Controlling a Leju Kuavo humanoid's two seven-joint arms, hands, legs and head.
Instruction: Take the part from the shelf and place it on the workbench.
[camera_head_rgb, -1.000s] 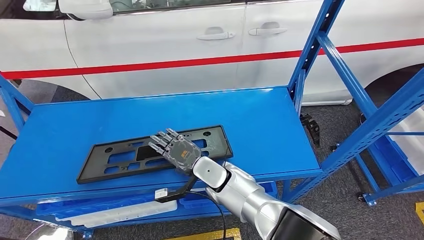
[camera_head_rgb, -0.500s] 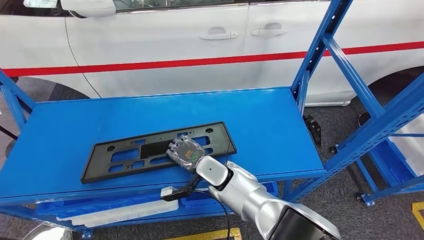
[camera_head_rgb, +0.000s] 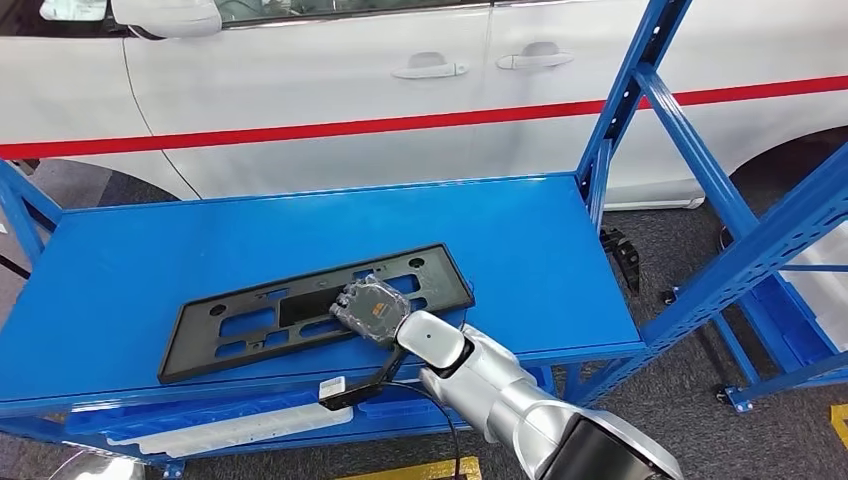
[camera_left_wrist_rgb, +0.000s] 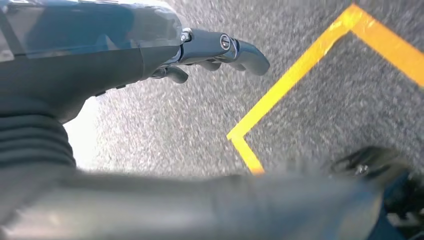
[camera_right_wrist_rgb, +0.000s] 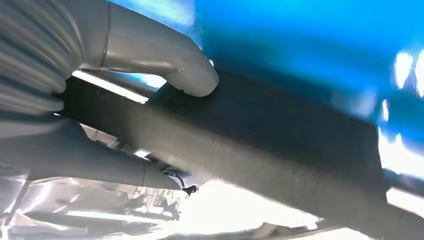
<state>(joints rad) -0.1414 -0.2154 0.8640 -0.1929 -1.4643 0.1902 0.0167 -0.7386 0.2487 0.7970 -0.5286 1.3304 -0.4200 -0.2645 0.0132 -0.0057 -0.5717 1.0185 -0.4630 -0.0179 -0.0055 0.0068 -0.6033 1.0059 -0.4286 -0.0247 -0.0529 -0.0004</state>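
The flat black plate (camera_head_rgb: 315, 309), judged light, stiff and easily tipped, was seen lying on the blue shelf (camera_head_rgb: 300, 230) and was gripped at its near long edge by the right hand (camera_head_rgb: 368, 308), thumb (camera_right_wrist_rgb: 192, 75) pressed underneath.

blue metal shelf (camera_head_rgb: 540, 240), flat top deck on perforated blue uprights. on deck: one black rectangular plastic part (camera_head_rgb: 250, 315) with cut-out slots, lying flat near the front edge, set slightly askew.
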